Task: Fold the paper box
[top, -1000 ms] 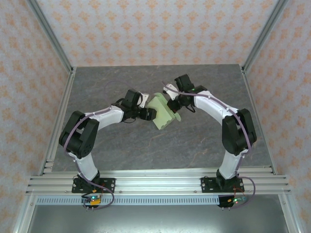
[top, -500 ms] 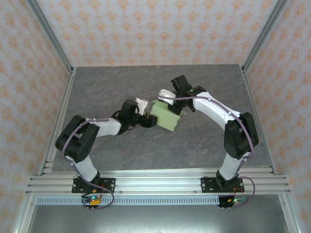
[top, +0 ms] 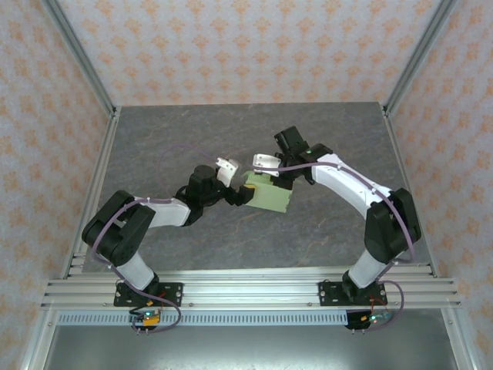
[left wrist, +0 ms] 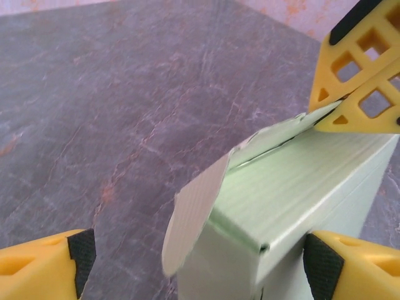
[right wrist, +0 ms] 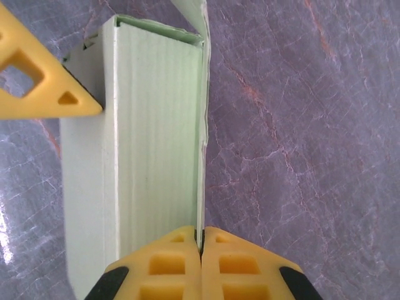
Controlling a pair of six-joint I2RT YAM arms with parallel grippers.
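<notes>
Your right end effector [right wrist: 200, 242] clamps one edge of the pale green card box [right wrist: 156, 125], likely steadying it. Your left end effector [left wrist: 201, 259] straddles it, fingers apart.

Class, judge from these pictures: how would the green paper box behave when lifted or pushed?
Probably light: the right gripper pinches the paper box by one thin edge. Likely flimsy: its loose flap curls outward. Flat faces suggest sliding, not rolling.

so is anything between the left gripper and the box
Nothing visible. The paper box sits between the fingers of the open left gripper, its own loose end flap hanging there; the right gripper is shut on its edge.
</notes>
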